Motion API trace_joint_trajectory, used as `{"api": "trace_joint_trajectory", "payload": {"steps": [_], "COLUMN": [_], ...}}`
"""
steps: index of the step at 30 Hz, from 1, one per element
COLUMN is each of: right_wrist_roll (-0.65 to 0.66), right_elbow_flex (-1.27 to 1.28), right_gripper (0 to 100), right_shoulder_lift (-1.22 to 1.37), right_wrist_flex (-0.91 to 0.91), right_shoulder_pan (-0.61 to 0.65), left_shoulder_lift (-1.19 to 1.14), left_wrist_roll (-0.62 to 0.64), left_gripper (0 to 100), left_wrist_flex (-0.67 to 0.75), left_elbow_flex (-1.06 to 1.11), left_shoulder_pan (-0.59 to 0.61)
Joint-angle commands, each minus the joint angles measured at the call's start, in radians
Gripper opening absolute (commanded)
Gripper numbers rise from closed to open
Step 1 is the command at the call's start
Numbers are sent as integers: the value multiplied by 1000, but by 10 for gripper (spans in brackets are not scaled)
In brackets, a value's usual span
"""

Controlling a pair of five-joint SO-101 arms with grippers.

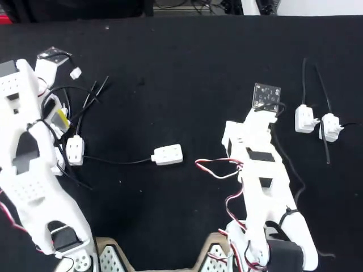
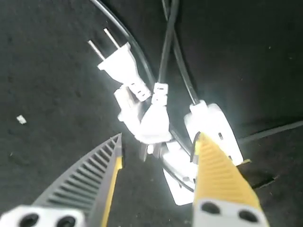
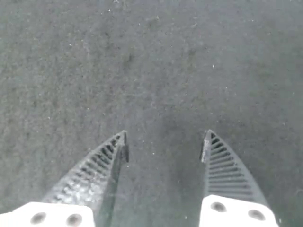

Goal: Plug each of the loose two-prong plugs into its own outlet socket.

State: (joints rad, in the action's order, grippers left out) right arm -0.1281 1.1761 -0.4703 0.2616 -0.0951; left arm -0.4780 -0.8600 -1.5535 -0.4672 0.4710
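Observation:
In the left wrist view my left gripper [image 2: 158, 144] is open over a tangle of white plugs and black cords. A two-prong plug [image 2: 118, 61] lies just beyond the fingertips, prongs bare. A second white plug [image 2: 154, 123] sits between the fingers, and a white outlet socket [image 2: 213, 125] touches the yellow-taped finger [image 2: 215, 175]. In the high view this arm is at the left over the tangle [image 1: 59, 116]. One socket [image 1: 75, 150] lies beside it and another socket [image 1: 168, 154] lies mid-table on its cord. My right gripper [image 3: 163, 142] is open over bare black cloth.
Two white plug or socket bodies [image 1: 305, 119] [image 1: 330, 127] with black cords lie at the far right, beyond the right arm's wrist [image 1: 266, 97]. A small white piece [image 1: 75, 72] lies at the back left. Black cloth [image 1: 181, 68] covers the table.

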Motion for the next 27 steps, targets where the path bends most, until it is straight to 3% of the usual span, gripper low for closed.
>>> {"api": "trace_joint_trajectory", "payload": {"steps": [1,13,15,19,27], "right_wrist_roll": [-9,-9,-9,-9,-9], "right_elbow_flex": [-56,-56,-56,-56,-56], "right_gripper": [240,240,240,240,240], "right_shoulder_lift": [-22,-22,-22,-22,-22], "right_wrist_flex": [-25,-25,-25,-25,-25], "right_shoulder_pan": [6,6,6,6,6], "left_shoulder_lift": [-91,-305,-307,-307,-242], "left_wrist_roll": [-18,-18,-17,15,57], "left_gripper": [246,241,207,20,29], "left_wrist_flex": [-61,-198,-206,-206,-207], "left_elbow_flex": [-148,-377,-375,-377,-371], "left_shoulder_pan": [4,8,8,10,-2]}}
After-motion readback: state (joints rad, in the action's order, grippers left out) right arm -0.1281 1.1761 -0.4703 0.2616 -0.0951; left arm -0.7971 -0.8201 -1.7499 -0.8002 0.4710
